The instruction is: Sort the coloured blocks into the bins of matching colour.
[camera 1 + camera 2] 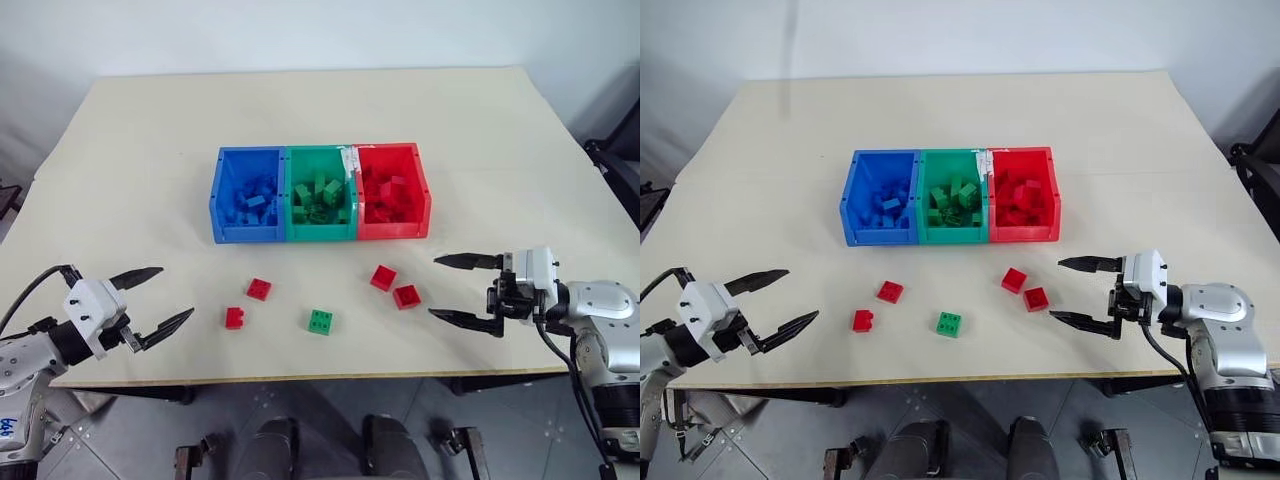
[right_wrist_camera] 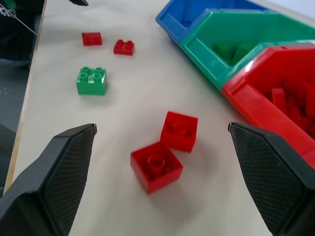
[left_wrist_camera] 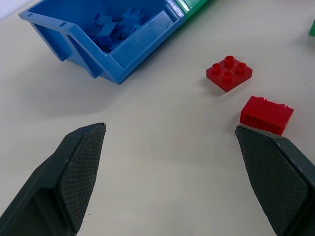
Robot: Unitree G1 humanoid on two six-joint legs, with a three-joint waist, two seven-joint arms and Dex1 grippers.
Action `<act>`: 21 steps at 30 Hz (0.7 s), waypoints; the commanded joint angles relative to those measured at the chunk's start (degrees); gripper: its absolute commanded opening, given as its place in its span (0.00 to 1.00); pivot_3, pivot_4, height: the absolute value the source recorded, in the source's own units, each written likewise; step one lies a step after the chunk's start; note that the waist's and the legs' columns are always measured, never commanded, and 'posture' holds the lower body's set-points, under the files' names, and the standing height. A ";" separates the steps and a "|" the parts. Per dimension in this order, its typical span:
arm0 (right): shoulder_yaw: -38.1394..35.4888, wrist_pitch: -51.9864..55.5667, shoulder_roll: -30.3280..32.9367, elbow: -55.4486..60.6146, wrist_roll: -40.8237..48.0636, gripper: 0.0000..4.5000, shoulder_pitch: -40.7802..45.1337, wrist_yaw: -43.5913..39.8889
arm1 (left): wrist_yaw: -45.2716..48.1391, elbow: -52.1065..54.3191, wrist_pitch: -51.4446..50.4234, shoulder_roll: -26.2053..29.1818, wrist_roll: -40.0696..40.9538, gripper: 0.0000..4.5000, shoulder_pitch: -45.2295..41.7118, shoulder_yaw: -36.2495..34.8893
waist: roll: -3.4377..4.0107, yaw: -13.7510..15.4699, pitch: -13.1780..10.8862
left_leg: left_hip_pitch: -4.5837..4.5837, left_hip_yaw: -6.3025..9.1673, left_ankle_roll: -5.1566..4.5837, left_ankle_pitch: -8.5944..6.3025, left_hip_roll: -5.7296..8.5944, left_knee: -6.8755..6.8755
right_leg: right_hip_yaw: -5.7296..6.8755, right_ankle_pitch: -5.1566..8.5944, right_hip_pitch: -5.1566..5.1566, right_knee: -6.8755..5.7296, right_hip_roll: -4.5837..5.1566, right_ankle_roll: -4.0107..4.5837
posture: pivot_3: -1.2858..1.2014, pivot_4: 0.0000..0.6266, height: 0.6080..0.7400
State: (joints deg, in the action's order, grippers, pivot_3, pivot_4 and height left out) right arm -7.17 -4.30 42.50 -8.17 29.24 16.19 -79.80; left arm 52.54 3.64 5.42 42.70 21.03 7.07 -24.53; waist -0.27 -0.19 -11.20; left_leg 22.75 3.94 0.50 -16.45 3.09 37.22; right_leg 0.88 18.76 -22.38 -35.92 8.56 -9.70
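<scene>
Both your left gripper (image 1: 148, 299) and right gripper (image 1: 465, 291) hover with fingers spread, holding nothing. Two red blocks (image 2: 167, 150) touch (corner to corner) on the surface (image 1: 130, 170) before the red bin (image 1: 392, 232); you risk grabbing both.

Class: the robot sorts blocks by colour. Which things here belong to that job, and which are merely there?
Job:
four red blocks
green block
blue bin
green bin
red bin

Merely there:
table
</scene>
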 commanded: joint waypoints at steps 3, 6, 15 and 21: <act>-1.91 1.30 1.11 1.17 1.05 1.00 -0.27 -0.33 | -1.69 3.10 -2.12 -0.38 1.40 1.00 -1.11 0.38 | 0.00 0.26 0.00 | 0.00 0.01 0.00 0.00 0.01 0.02 | 0.01 0.00 0.01 0.00 0.00 0.00 | 0.52 0.24 1.00; -5.18 1.18 2.87 0.59 1.48 1.00 -2.55 -0.04 | 0.24 7.52 -6.77 -0.86 6.57 1.00 -2.36 2.78 | 0.00 0.69 0.00 | 0.01 0.03 -0.01 0.00 0.02 0.05 | 0.02 0.00 0.02 -0.03 0.02 0.00 | 0.52 0.24 1.00; -11.32 -5.42 8.98 -9.74 -2.61 1.00 -9.77 -2.50 | 3.31 17.11 -13.15 -3.37 6.73 1.00 -10.09 18.92 | 0.00 1.21 0.00 | 0.00 -0.08 -0.06 -0.03 0.20 0.12 | 0.00 -0.01 0.06 -0.02 -0.02 -0.02 | 0.52 0.24 1.00; -7.07 -7.51 7.79 -13.29 -4.78 1.00 -4.90 -4.39 | 5.74 16.30 -13.91 -4.51 6.63 1.00 -13.90 22.61 | 0.01 0.07 0.00 | -0.04 -0.18 -0.04 -0.02 0.17 0.11 | -0.02 -0.01 0.04 -0.04 -0.05 -0.01 | 0.52 0.24 1.00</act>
State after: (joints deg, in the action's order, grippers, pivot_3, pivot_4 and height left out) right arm -15.02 -10.57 50.59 -21.68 24.57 9.68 -83.11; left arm 57.41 19.53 -9.20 38.06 26.83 -6.68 -1.27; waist -0.26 -0.12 -11.20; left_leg 22.69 3.75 0.47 -16.47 3.25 37.31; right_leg 0.86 18.75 -22.34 -35.97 8.52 -9.72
